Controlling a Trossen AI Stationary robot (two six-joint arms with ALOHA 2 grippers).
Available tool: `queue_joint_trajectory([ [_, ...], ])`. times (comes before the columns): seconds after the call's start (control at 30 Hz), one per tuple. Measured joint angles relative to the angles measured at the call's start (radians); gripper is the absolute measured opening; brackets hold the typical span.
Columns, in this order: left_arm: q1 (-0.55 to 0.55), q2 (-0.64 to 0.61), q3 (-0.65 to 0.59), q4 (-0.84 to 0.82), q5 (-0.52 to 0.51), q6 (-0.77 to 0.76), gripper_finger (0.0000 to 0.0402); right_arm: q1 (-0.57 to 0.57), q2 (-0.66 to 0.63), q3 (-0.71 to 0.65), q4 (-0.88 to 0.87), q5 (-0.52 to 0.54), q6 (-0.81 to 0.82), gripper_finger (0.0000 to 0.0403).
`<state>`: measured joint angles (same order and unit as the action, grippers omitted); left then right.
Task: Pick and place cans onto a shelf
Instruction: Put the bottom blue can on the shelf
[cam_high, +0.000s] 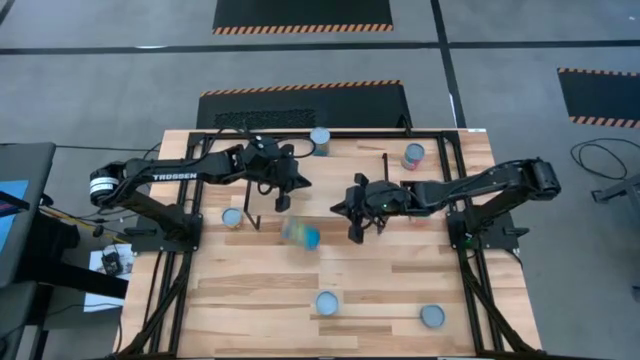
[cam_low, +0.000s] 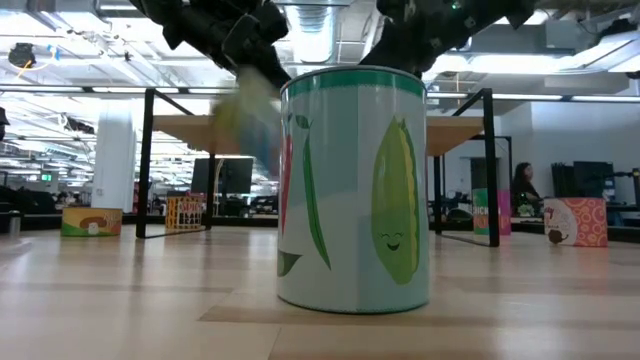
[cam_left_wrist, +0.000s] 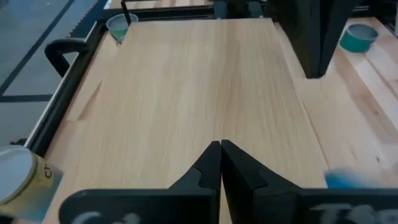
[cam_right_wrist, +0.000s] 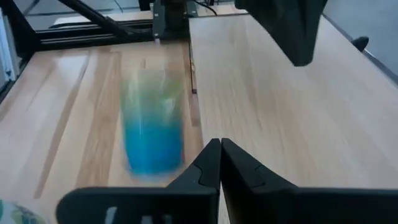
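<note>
Hovering over the shelf (cam_high: 330, 170), both grippers had their fingers pressed shut on nothing: the left gripper (cam_high: 297, 183) at the shelf's left part, the right gripper (cam_high: 354, 205) near its middle. A blurred blue can (cam_high: 301, 235) showed just off the shelf's near edge, between the two grippers, and appeared not to be resting on anything. Other cans stood on the table (cam_high: 260, 300): one by the far edge (cam_high: 320, 139), a red one (cam_high: 413, 155), two near the front (cam_high: 327, 302).
</note>
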<state>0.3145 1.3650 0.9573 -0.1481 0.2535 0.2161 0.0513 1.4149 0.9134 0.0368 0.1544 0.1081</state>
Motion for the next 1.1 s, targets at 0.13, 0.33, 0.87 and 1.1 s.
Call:
queue_joint_trajectory([
  [0.13,-0.021,-0.062,0.000,-0.050,-0.002,-0.001,0.0000,0.019,-0.026,-0.001,-0.034,0.002,-0.033,0.0027],
  [0.33,-0.129,-0.158,0.000,-0.152,-0.008,0.002,0.0000,0.060,-0.074,-0.037,-0.037,0.012,-0.082,0.0006],
  [0.87,-0.507,-0.135,-0.333,0.329,-0.133,-0.257,0.0000,0.296,-0.073,-0.168,0.047,-0.019,0.081,0.0015],
  [1.1,-0.653,0.021,-0.378,0.466,-0.337,-0.282,0.0019,0.436,-0.067,-0.169,-0.171,0.098,0.318,0.0018],
])
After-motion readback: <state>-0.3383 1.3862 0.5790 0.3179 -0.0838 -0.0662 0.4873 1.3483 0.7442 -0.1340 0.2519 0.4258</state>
